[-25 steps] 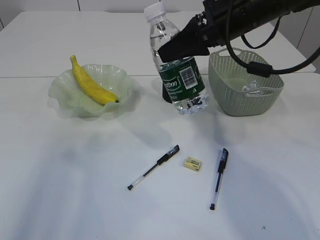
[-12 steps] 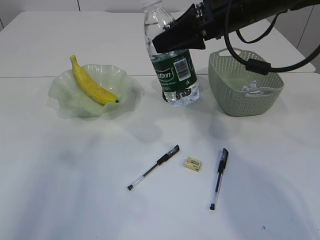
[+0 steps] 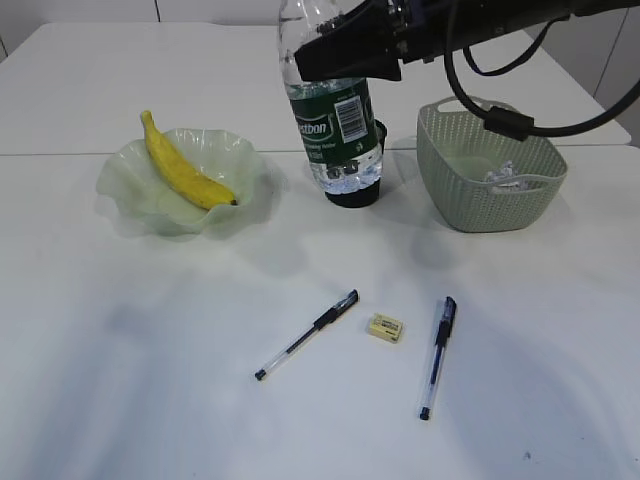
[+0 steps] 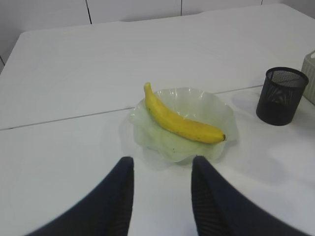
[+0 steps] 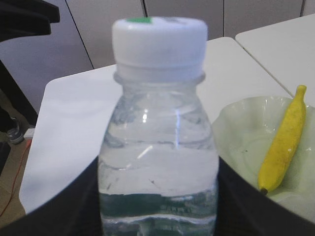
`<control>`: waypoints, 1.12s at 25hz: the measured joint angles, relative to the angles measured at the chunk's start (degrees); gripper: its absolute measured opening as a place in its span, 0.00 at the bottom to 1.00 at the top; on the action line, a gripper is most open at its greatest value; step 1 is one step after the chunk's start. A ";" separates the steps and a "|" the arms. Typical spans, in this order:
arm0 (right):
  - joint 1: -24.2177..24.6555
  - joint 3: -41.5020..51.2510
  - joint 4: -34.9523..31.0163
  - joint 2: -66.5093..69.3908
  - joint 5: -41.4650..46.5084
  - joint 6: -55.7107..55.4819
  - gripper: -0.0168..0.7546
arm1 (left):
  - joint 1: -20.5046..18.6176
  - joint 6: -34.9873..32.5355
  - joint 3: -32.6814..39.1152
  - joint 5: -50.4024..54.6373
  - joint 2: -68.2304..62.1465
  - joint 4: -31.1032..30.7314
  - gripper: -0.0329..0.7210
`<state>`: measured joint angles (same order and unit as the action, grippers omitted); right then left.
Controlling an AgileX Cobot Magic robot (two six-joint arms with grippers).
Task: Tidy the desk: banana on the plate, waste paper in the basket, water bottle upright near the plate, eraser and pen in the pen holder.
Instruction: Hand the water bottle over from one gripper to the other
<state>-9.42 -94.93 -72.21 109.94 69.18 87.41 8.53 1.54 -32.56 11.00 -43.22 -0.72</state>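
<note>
My right gripper [image 3: 345, 55] is shut on the upper body of the clear water bottle [image 3: 332, 120], which hangs nearly upright above the table, in front of the black mesh pen holder [image 3: 354, 197]. The right wrist view shows the bottle [image 5: 157, 142] between both fingers [image 5: 74, 196]. The banana [image 3: 183, 168] lies on the pale green plate [image 3: 122, 178]. White waste paper [image 3: 500, 175] sits in the green basket [image 3: 470, 205]. The yellow eraser [image 3: 385, 327] lies between two pens [image 3: 308, 333] [image 3: 438, 355]. My left gripper [image 4: 161, 164] is open and empty, short of the plate [image 4: 216, 105].
The pen holder [image 4: 280, 96] stands right of the plate in the left wrist view. A seam [image 3: 60, 153] runs across the white table behind the plate. A black cable [image 3: 500, 120] loops from the right arm over the basket.
The right gripper has carried the bottle leftward and higher, and the bottle has gone from tilted to nearly upright. It now covers most of the pen holder. Everything else stayed put.
</note>
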 joint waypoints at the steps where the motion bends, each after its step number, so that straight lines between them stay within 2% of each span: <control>1: 0.00 0.00 -0.40 0.00 0.00 0.16 0.54 | 0.00 0.00 0.57 -1.07 0.00 0.00 0.41; 12: 0.00 0.00 -4.06 0.00 -0.12 1.26 0.54 | 0.00 0.00 8.15 -9.88 0.00 0.13 0.41; 19: 0.00 0.00 -4.50 0.00 -0.12 1.36 0.54 | 0.00 0.00 11.47 -12.05 0.00 0.72 0.41; 28: 0.00 0.00 -5.62 0.00 -0.22 1.36 0.54 | 0.00 0.00 12.05 -11.94 0.00 0.72 0.41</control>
<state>-9.42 -94.93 -77.83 109.94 68.96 88.77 8.53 1.54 -20.51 -0.94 -43.22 0.00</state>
